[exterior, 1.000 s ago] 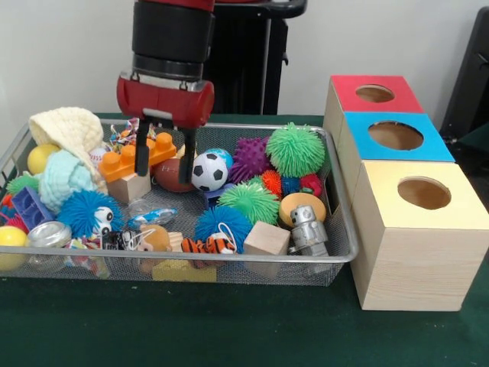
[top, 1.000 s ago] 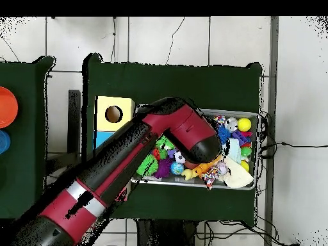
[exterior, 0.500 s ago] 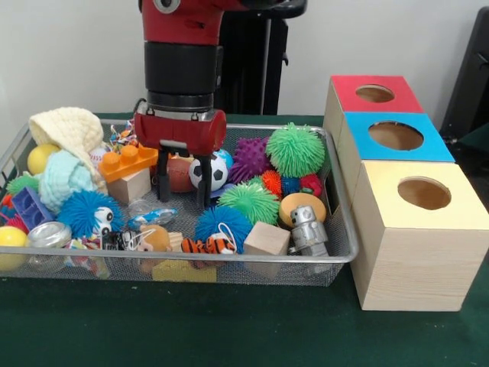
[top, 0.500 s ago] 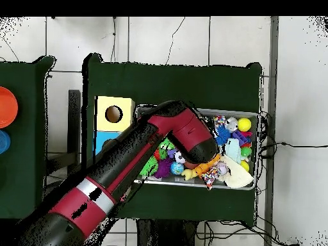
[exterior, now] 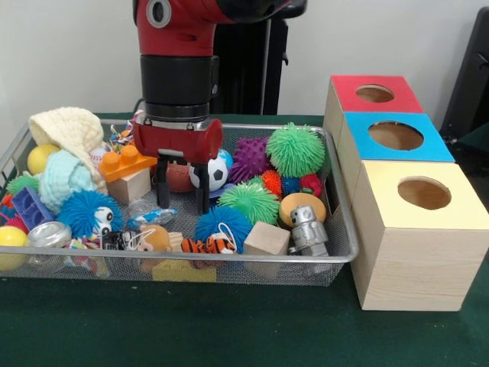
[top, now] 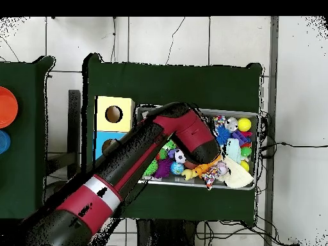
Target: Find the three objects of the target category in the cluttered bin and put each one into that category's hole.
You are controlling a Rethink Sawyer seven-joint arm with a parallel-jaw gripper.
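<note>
Football [exterior: 179,177], brown and partly hidden, is seen low in the mesh bin [exterior: 336,256], hemmed by an orange block [exterior: 128,162] and a soccer ball [exterior: 215,173]; little free room is left around it. It is behind the released pincer [exterior: 182,195], fingers spread.

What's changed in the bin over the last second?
The gripper has come down into the mesh bin and shifted toward the soccer ball; its open fingers now stand beside the brown football, gripping nothing. The toys and the three boxes stayed put.
</note>
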